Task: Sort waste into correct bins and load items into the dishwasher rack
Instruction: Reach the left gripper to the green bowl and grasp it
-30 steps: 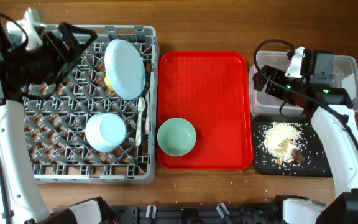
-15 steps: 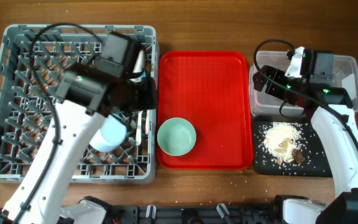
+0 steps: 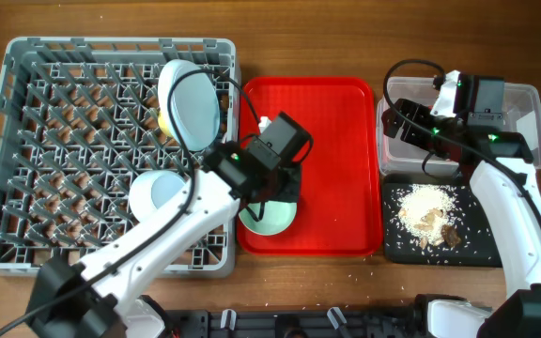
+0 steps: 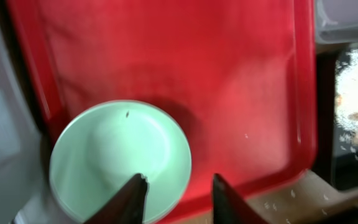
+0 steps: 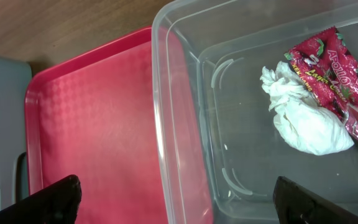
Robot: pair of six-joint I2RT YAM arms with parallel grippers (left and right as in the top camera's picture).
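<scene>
I am observing the left gripper [image 4: 178,198] hanging over the pale green bowl [image 4: 120,158], jaws parted and holding nothing. One fingertip is showing over the bowl's inside, the other outside its rim above the red tray [image 3: 336,141]. The bowl is sitting in the tray's front left corner, mid-counter toward the front edge. The right gripper [image 5: 179,205] is hovering spread wide and empty over the clear tub [image 3: 526,113] at the counter's back right corner. The white napkin [image 5: 306,121] and red snack wrapper [image 5: 344,81] are lying inside it, touching. Rice scraps [image 3: 425,208] are lying in the black tray [image 3: 482,252] at the front right corner. The grey dishwasher rack [image 3: 26,141] is occupying the left side, with the light blue plate [image 3: 191,103] standing on edge in it.
</scene>
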